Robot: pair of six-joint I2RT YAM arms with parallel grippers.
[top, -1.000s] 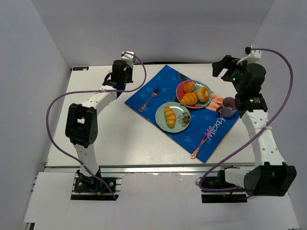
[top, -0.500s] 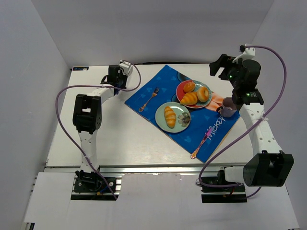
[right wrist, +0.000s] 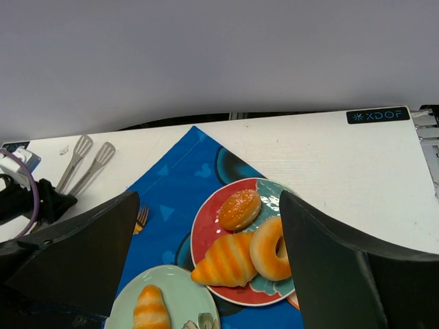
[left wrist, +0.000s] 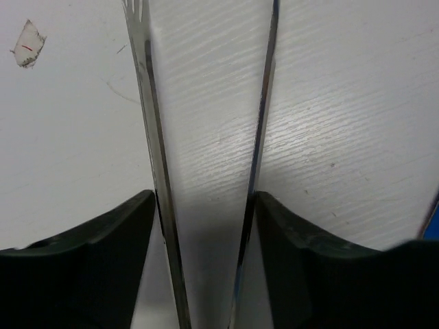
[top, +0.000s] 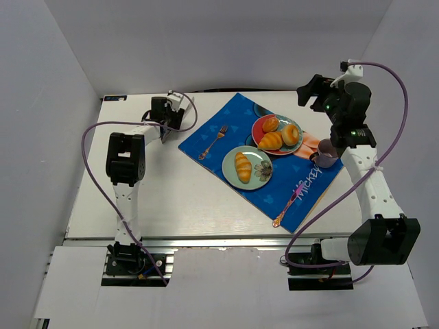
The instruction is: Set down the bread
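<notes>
**Bread (top: 243,167) between two far grippers**

It lies on the near teal plate (top: 247,186), long axis near-to-far, seemingly placed already. Far left, the left gripper (left wrist: 206,205) straddles tongs (left wrist: 152,103) on the counter (top: 171,199); whether it grips them I cannot tell. Far right, the right gripper (right wrist: 209,199) gapes empty. The left one is nearer.

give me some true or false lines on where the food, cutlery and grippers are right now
1. The bread lies on the green plate. True.
2. The doughnut shares that plate with it. False: the doughnut is on the red plate.
3. The right gripper holds the purple cup. False: its jaws are open and empty, and the cup stands beside the red plate.
4. The fork lies on the blue mat. True.
5. The tongs sit between the fingers of the left gripper. True.
</notes>
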